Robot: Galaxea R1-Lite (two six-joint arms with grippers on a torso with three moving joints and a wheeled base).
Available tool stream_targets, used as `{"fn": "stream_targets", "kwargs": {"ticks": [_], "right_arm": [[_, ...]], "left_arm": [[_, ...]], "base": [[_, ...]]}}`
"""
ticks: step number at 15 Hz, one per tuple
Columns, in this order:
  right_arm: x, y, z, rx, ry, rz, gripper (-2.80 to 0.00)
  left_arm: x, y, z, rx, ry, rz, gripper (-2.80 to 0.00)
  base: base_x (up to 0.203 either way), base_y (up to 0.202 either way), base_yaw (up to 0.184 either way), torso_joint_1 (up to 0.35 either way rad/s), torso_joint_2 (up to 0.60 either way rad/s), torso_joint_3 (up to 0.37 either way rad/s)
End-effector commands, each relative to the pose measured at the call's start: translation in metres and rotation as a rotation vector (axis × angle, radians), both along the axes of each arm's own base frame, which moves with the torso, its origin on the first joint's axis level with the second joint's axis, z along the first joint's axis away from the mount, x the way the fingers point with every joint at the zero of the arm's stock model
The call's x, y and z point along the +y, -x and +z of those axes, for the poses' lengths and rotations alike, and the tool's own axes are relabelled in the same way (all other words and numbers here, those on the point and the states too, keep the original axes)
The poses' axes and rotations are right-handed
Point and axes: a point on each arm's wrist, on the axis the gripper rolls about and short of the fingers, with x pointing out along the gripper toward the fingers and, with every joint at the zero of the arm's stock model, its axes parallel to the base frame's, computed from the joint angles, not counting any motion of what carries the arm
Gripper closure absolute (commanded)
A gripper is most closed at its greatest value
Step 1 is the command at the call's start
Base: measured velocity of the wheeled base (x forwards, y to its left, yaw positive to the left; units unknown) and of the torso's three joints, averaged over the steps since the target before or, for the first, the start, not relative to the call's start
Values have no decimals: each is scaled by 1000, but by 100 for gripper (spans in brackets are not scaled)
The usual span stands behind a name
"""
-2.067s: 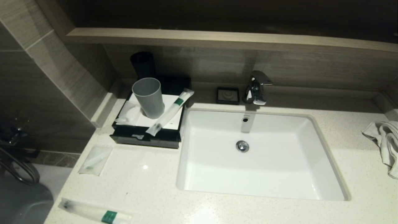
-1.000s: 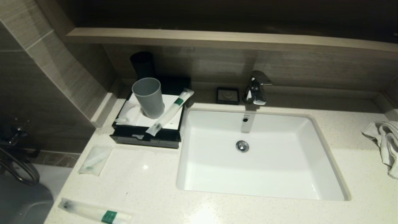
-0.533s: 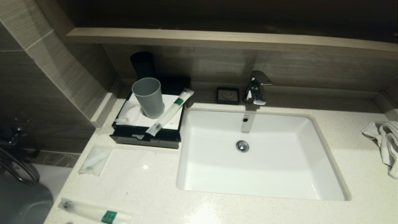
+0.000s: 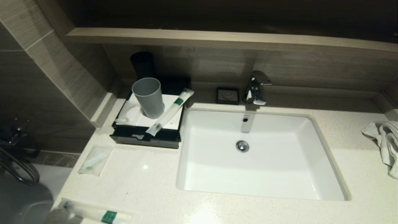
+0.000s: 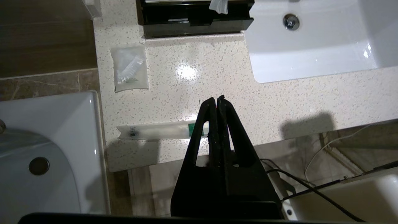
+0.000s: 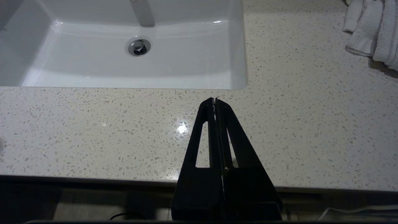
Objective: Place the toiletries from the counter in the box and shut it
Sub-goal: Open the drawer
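Observation:
An open black box (image 4: 146, 139) stands on the counter left of the sink. A grey cup (image 4: 148, 98), a wrapped toothbrush (image 4: 170, 112) and a white packet (image 4: 128, 114) rest on it. A small clear packet (image 4: 94, 160) and a long wrapped toothbrush with a green band (image 4: 96, 213) lie on the counter in front. In the left wrist view my left gripper (image 5: 216, 99) is shut and empty, above the green-band end of that toothbrush (image 5: 155, 131); the clear packet (image 5: 130, 68) and the box (image 5: 192, 21) lie beyond. My right gripper (image 6: 214, 100) is shut and empty over the counter.
The white sink (image 4: 323, 161) fills the middle, with the tap (image 4: 256, 90) and a black soap dish (image 4: 228, 95) behind. A white towel (image 4: 385, 143) lies at the far right. A black cup (image 4: 142, 63) stands behind the box. A white fixture (image 5: 62, 130) sits below the counter's left end.
A shadow has come over the counter's front left corner in the head view. The box and the toiletries have not moved.

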Motion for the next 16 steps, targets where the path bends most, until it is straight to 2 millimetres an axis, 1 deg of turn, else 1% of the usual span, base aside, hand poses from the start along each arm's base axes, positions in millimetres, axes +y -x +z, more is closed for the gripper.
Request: {"fn": "stream_targets", "kwargs": {"ticks": [1, 4, 7, 10, 13, 16], "right_arm": [[0, 0, 0, 0, 0, 0, 0], [0, 0, 0, 0, -1, 0, 0], [0, 0, 0, 0, -1, 0, 0], [0, 0, 0, 0, 1, 0, 0], [0, 0, 0, 0, 0, 0, 0], [0, 0, 0, 0, -1, -1, 0]], "left_arm": [[0, -33, -3, 98, -41, -25, 0], [-1, -65, -5, 128, -57, -48, 0], [-10, -99, -14, 141, -47, -102, 0], [-27, -121, -21, 133, -52, -113, 0], [-47, -140, -29, 146, -57, -68, 0], [-62, -162, -41, 174, -72, 12, 0]], "base": [[0, 0, 0, 0, 0, 0], [0, 0, 0, 0, 0, 0], [0, 0, 0, 0, 0, 0], [0, 0, 0, 0, 0, 0], [0, 0, 0, 0, 0, 0], [0, 0, 0, 0, 0, 0]]}}
